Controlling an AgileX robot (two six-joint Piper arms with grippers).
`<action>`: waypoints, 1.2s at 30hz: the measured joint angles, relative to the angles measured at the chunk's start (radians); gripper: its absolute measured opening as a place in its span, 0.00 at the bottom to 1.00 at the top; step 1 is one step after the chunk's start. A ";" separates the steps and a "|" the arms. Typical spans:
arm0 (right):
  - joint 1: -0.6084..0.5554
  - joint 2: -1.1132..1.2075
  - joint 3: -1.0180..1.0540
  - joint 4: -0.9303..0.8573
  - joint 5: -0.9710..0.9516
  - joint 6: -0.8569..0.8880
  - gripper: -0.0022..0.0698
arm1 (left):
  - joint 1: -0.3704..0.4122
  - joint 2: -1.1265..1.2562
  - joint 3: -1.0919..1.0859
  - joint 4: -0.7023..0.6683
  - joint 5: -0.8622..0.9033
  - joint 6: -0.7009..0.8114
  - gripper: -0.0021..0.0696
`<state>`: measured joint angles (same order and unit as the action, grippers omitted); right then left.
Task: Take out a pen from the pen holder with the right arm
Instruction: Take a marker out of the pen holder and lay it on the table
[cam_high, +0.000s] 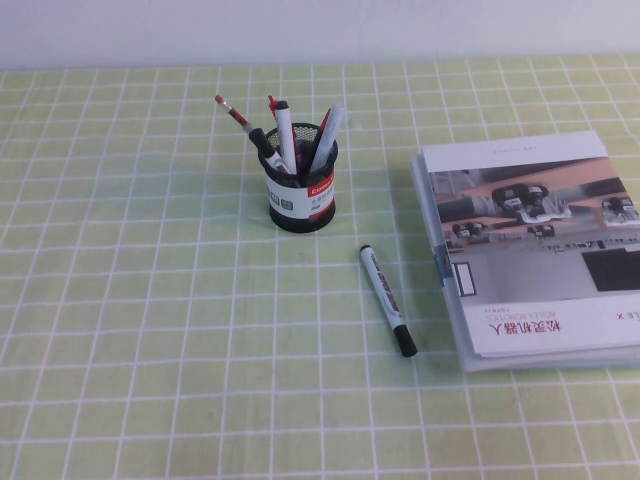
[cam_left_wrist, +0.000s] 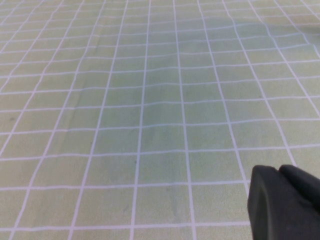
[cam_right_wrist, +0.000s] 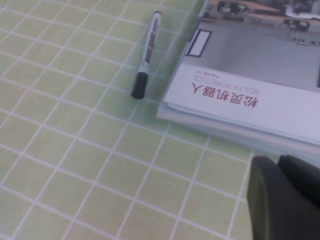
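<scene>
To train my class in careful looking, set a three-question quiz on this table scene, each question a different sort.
1. True or false: the loose marker lies inside the pen holder.
2. The marker lies between the holder and: A) booklets, B) a cup, C) a plate.
3. Fill in: the right gripper hangs by the booklets; the left gripper hangs over the checked ____.
Key: 1 false; 2 A; 3 cloth.

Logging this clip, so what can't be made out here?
Pen holder: label print too small, high view.
Booklet: right side cut by frame edge, high view.
Left gripper, above bare cloth: mostly cut off, left wrist view.
Right gripper, shut, near booklet: likewise, right wrist view.
</scene>
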<state>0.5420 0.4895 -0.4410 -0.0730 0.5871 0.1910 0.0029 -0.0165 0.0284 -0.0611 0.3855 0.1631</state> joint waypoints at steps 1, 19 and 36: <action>0.000 -0.002 0.022 -0.026 -0.031 0.031 0.01 | 0.000 0.000 0.000 0.000 0.000 0.000 0.02; -0.510 -0.319 0.465 -0.197 -0.558 0.202 0.01 | 0.000 0.000 0.000 0.001 0.000 0.000 0.02; -0.502 -0.497 0.468 -0.197 -0.388 0.202 0.01 | 0.000 0.000 0.000 0.001 0.000 0.000 0.02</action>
<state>0.0395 -0.0072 0.0267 -0.2695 0.1993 0.3927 0.0029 -0.0165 0.0284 -0.0604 0.3855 0.1631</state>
